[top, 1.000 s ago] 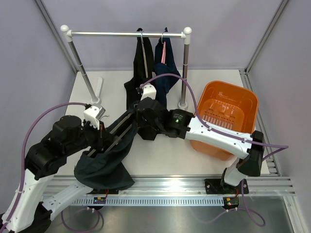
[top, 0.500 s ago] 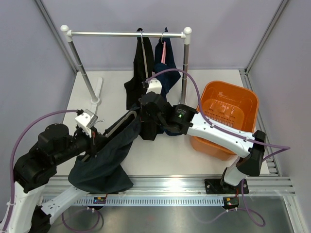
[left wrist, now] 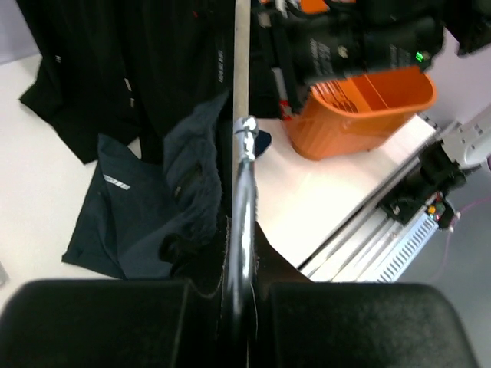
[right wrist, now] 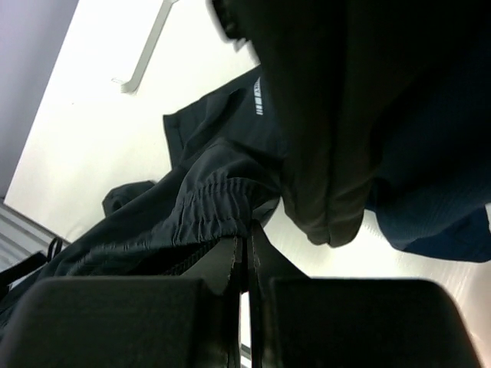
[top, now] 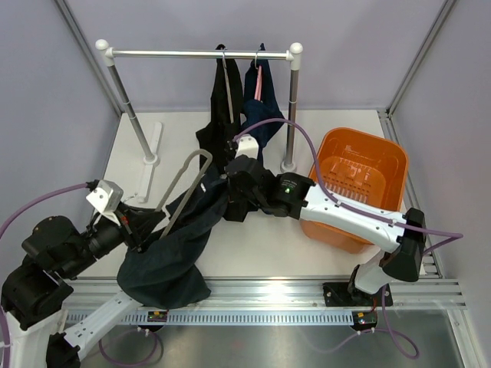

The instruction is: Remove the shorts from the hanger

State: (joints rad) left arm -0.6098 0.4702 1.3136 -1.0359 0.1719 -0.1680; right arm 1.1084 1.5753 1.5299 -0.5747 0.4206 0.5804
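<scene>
Left fingers [left wrist: 201, 303], clamped on the hanger [left wrist: 242, 176], have drawn away from right fingers [right wrist: 230, 264] pinching the teal shorts [top: 165, 261], which now look nearly off.

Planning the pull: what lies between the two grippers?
Top view: the dark teal shorts and the grey hanger lie between left gripper and right gripper.

Narrow gap between post [top: 291, 107] and basket [top: 367, 140]
</scene>
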